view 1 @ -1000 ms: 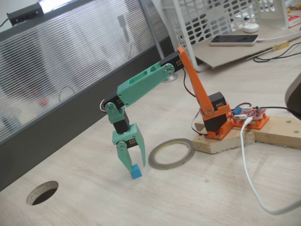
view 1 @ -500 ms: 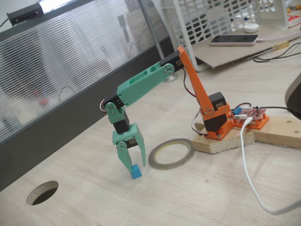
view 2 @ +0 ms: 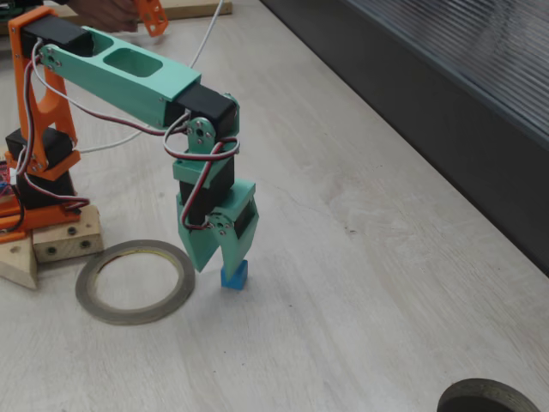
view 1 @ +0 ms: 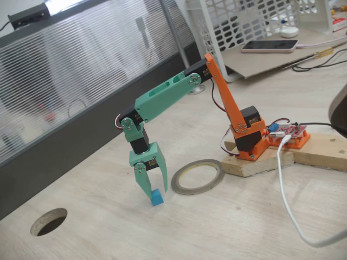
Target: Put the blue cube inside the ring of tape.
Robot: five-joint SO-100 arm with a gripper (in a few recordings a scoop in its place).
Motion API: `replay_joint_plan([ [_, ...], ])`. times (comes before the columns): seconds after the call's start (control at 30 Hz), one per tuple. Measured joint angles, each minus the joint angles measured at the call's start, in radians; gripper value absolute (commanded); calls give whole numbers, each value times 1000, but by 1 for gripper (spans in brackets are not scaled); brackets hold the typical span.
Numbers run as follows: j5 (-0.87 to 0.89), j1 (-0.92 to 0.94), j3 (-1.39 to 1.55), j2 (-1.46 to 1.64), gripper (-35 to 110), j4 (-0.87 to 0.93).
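Note:
The blue cube [view 1: 157,198] [view 2: 233,276] rests on the pale wooden table, a short way from the ring of tape [view 1: 176,184] [view 2: 186,283]. In both fixed views the green gripper [view 1: 157,193] [view 2: 230,261] points straight down with its fingers part open, one fingertip at the cube's edge and the other clear of it. The flat grey-brown ring with a yellowish inner rim lies between the cube and the arm's orange base [view 1: 246,138], and nothing lies inside it.
A round dark hole [view 1: 49,221] [view 2: 489,396] is cut in the tabletop. The arm's base stands on wooden blocks [view 1: 255,162] with a red circuit board [view 1: 290,134]. A white cable [view 1: 287,200] trails across the table. A phone [view 1: 269,46] and a white basket [view 1: 244,21] sit at the back.

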Motion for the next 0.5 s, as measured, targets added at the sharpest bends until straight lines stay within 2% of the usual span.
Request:
replay_joint_plan([
  [0.2, 0, -2, 0, 0, 28, -2],
  [0.37, 0, -5, 2, 0, 28, -109],
  [0.5, 0, -5, 2, 0, 28, -126],
])
